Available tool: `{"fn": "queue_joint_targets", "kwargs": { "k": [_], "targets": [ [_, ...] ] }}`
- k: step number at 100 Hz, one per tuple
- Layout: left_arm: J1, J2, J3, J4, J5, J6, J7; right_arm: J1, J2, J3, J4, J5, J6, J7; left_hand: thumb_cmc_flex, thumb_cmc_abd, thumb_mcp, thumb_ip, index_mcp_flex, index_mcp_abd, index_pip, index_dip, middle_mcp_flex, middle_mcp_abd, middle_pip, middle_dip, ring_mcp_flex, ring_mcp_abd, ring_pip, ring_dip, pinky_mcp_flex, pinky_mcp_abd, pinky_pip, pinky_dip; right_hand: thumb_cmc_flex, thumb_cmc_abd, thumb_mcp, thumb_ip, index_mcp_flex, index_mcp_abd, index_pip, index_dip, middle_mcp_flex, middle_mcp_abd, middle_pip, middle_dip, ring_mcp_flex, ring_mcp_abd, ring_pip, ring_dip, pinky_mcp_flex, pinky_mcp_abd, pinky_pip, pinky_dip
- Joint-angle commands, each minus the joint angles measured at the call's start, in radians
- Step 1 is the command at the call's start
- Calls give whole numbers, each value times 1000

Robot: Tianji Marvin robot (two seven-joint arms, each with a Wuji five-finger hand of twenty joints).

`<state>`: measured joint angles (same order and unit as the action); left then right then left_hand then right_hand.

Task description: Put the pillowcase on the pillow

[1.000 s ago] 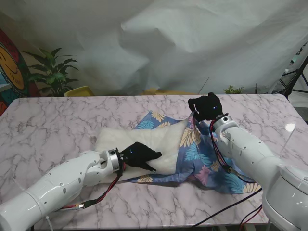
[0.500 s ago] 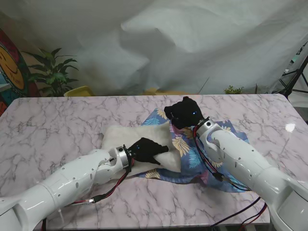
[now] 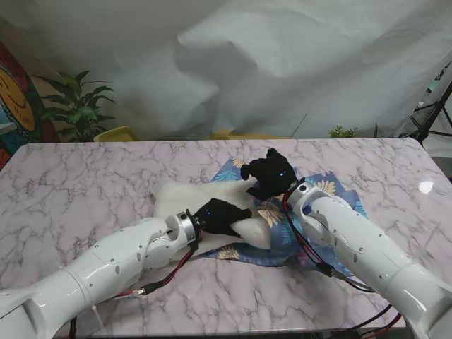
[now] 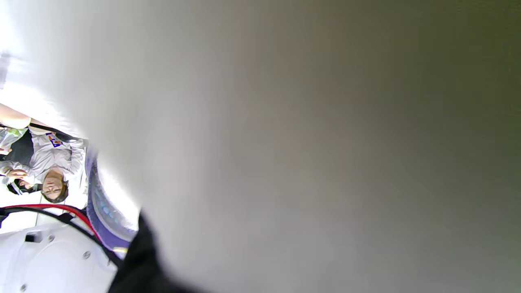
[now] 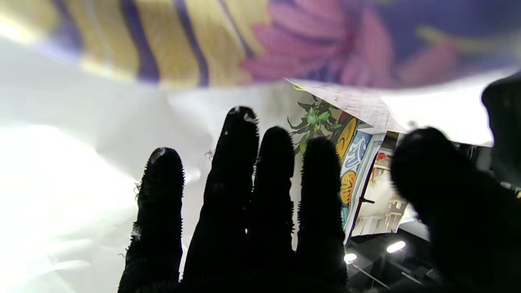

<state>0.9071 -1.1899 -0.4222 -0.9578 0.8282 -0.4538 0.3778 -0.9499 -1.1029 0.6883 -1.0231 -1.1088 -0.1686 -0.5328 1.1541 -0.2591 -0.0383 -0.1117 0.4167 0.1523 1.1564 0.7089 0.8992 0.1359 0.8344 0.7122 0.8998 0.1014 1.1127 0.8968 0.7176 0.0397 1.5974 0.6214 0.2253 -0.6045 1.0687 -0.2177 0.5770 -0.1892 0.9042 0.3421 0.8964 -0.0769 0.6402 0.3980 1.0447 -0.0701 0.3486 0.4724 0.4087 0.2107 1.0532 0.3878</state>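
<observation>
The white fluffy pillow (image 3: 212, 205) is seen at the centre of the marbled counter (image 3: 85, 183), its 3 o'clock end inside the blue floral pillowcase (image 3: 321, 194). The left robot hand (image 3: 222, 217) is clamped on the pillow, pushed farther toward 3 o'clock than before. The right robot hand (image 3: 270, 174), now letting go of the pillowcase's opening, has been drawn toward 9 o'clock, so more pillow is covered.

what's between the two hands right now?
Stand view: only the white fluffy pillow spans between left hand and right hand, its end entering the blue floral pillowcase.
</observation>
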Motion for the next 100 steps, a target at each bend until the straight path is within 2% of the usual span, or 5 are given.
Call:
{"fn": "queue_joint_targets", "kwargs": {
  "k": [1,41,84,93,100],
  "targets": [
    [-7,-10,10,12,-9,-5,-25,-33,33,19,-40,-31,-7,-11,127,99,94,61,1,-84,63,4,65,-23,65,5,19,-33,-6,-13,-8,-107,16,22,-74,73,-64,30,-64,83,-124,-17,-102,42,-63,-42,-98,58,-82,-47,-68,41,-41,3],
    [-22,-20,25,37,-54,37,-77,-393,89,417,-482,-261,-30,222,129,108,84,64,1,-81,58,3,65,-20,66,3,23,-36,-1,-12,0,-114,22,20,-154,287,-374,80,-149,140,-333,-99,-307,132,-126,-97,-338,105,-120,-142,-184,48,-104,-31],
    [-31,-38,28,54,-67,73,-53,-565,105,553,-561,-238,-134,519,135,111,74,67,2,-72,49,6,65,-18,66,1,24,-35,-1,-13,3,-112,24,16,-250,327,-540,61,-127,160,-380,-67,-307,116,-98,-33,-330,87,-92,-109,-197,71,-133,-16],
    [-36,-44,36,62,-49,85,-13,-536,107,512,-512,-257,-97,458,129,112,68,70,2,-72,46,7,62,-21,53,-7,19,-32,-12,-18,-2,-111,19,12,-124,262,-545,61,-38,59,-265,32,-208,57,-18,28,-222,56,-42,-75,-134,61,-109,14],
    [-32,-44,32,60,-46,86,-5,-485,107,445,-428,-266,-47,305,127,109,65,71,3,-74,41,4,61,-19,46,-12,15,-28,-20,-22,-2,-111,18,11,143,218,-627,89,111,-117,-71,141,5,-55,87,97,-21,-15,70,-3,-30,30,-40,38]
  ]
}}
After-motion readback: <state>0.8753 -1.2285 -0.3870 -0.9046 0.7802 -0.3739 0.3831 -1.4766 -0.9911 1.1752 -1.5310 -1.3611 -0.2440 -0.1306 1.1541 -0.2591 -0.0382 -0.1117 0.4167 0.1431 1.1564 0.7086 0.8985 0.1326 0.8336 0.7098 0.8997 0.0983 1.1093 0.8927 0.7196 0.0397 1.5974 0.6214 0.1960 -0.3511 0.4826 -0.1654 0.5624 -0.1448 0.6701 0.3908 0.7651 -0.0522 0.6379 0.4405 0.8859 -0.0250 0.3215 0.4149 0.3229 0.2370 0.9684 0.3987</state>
